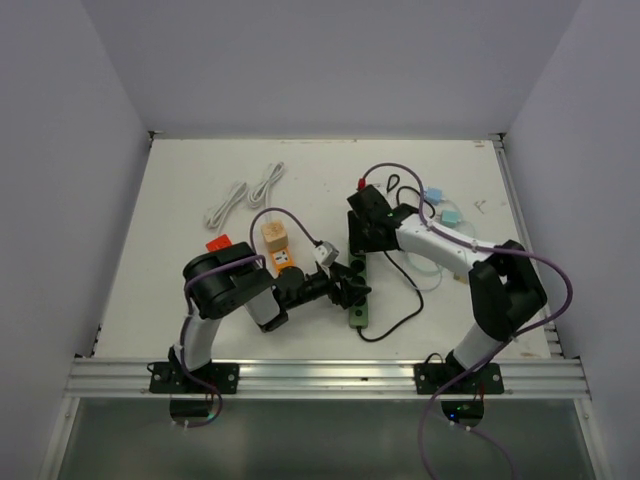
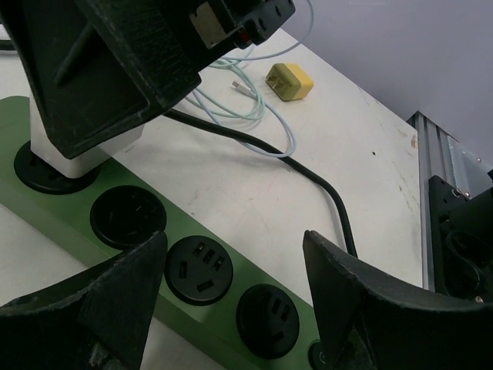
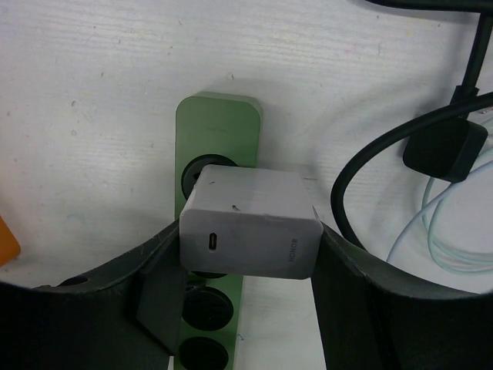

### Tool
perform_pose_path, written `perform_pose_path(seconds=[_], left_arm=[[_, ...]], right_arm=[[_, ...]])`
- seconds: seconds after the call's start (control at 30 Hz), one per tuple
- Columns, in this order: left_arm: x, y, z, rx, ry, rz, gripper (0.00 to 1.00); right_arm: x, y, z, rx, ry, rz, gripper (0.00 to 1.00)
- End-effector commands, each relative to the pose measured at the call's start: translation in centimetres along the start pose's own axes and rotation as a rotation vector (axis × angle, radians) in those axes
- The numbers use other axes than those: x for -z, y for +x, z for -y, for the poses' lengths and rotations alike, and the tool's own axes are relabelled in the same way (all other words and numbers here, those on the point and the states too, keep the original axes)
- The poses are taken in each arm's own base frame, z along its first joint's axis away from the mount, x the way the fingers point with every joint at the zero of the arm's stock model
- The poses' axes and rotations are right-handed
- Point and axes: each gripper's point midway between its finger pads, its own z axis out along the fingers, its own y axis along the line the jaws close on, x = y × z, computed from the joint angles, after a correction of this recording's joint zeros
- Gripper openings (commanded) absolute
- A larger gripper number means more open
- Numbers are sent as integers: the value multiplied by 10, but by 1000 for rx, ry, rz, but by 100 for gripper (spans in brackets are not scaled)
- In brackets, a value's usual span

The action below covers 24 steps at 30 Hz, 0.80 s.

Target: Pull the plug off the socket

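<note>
Two grippers | right gripper [image 3: 248, 247] squeezing flat sides of plug [image 3: 246, 208] | I'm judging it rigid, light | left gripper [image 2: 233, 254] wide, straddling socket strip [image 3: 219, 119]

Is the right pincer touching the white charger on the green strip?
Touching. In the right wrist view both fingers of the right pincer press flush against opposite sides of the white charger, no gap on either side.

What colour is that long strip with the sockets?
The power strip is green, shown best in the right wrist view.
</note>
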Motion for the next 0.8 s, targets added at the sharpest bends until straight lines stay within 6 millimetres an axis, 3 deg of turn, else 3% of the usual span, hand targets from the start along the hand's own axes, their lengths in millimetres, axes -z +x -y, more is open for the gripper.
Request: perform_pose_path(seconds=[0.0, 0.2, 0.47, 0.77], left_arm=[[18, 52, -23, 58, -83, -156, 77], [17, 63, -30, 66, -104, -199, 77], [10, 83, -49, -12, -199, -302, 75], [17, 117, -72, -47, -330, -447, 73]], right_arm=[[28, -22, -19, 59, 48, 67, 0], [27, -22, -18, 111, 140, 65, 0], [26, -23, -22, 121, 140, 52, 0], [31, -32, -30, 114, 120, 52, 0]])
